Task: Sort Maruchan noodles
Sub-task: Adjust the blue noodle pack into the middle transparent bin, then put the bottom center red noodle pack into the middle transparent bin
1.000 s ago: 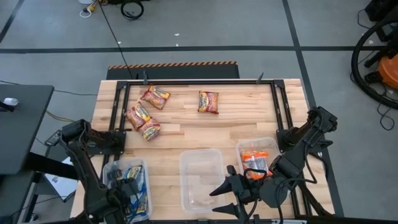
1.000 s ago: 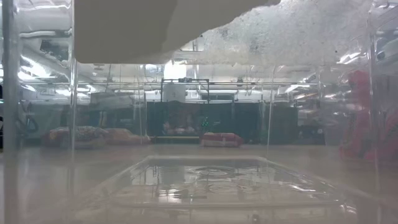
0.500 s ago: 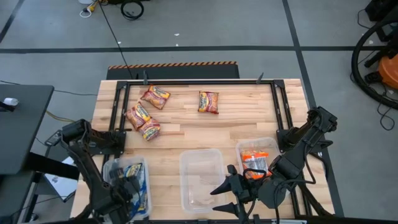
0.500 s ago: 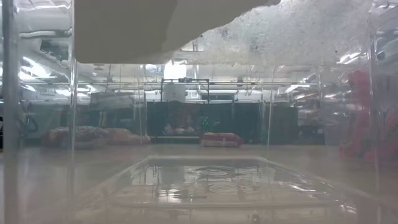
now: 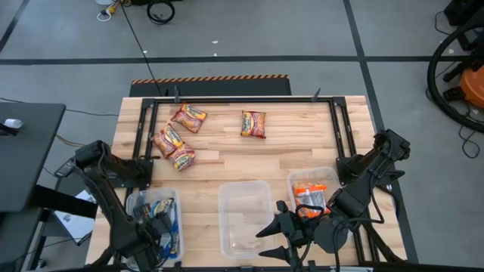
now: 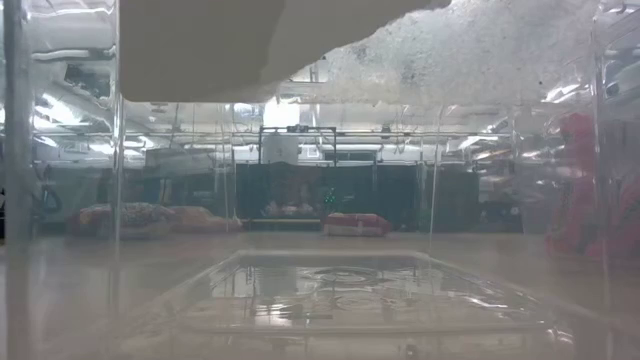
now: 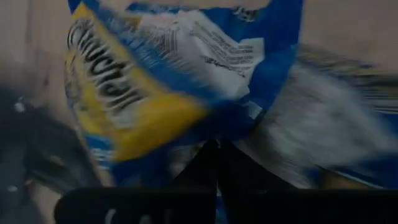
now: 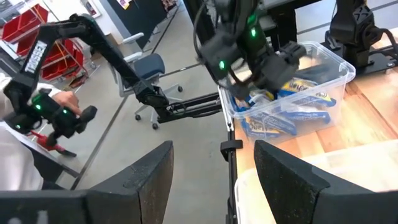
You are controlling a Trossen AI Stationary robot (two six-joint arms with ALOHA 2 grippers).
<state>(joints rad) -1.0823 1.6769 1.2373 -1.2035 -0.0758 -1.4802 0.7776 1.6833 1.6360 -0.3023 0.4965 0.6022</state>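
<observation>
Several blue Maruchan packets (image 5: 169, 217) lie in the clear left bin (image 5: 130, 202) at the table's near left. My left gripper (image 5: 153, 228) points down into that bin, shut, its fingertips (image 7: 217, 163) right at a blue-and-yellow packet (image 7: 186, 68). Orange packets (image 5: 310, 193) lie in the right bin (image 5: 333, 175). Several red-orange packets (image 5: 189, 117) (image 5: 253, 123) (image 5: 174, 147) lie flat on the table's far half. My right gripper (image 5: 274, 243) hovers open at the near edge with nothing between its fingers. My left gripper's shut fingertips meet at the lower edge of the blue-and-yellow packet (image 7: 214, 134), coming from above. I cannot tell whether they touch it or pinch its plastic.
A clear middle bin (image 5: 224, 189) stands between the other two, with nothing in it. A black frame (image 5: 234, 99) runs along the table's far edge and sides. In the right wrist view a person (image 8: 18, 168) holding controller arms shows beyond the table.
My left arm has shifted a little over the left bin, and its gripper has sunk slightly among the blue packets.
</observation>
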